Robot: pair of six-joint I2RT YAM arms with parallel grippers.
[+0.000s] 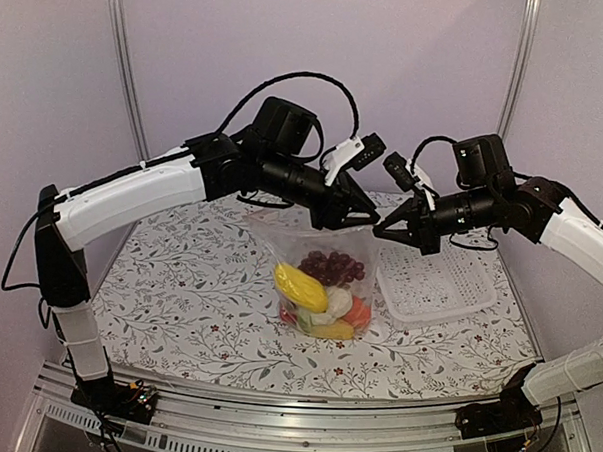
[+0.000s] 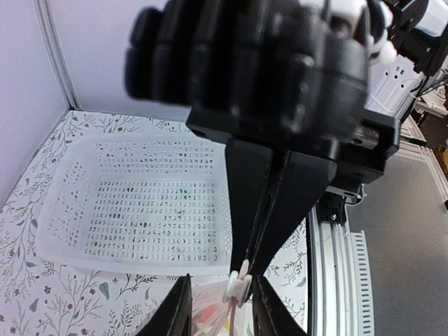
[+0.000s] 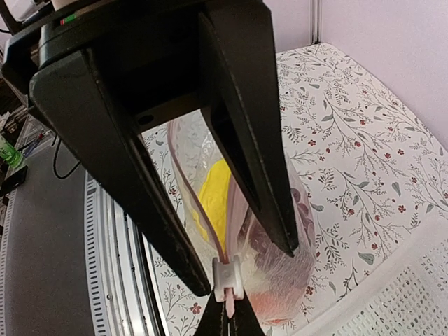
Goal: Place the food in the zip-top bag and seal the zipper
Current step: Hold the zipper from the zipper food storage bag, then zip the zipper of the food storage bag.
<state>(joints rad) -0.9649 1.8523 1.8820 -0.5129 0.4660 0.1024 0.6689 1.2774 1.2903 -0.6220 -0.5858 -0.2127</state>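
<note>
The clear zip-top bag hangs between my two grippers over the table, with the food inside: yellow corn, purple grapes, white cauliflower, an orange fruit and a red piece. My right gripper is shut on the pink end of the zipper. My left gripper is open and straddles the white slider without pinching it. Behind the slider the two zipper strips spread apart, so the mouth is open there.
The white mesh basket stands empty on the flowered tablecloth, right of the bag and below my right gripper. The aluminium rail runs along the near table edge.
</note>
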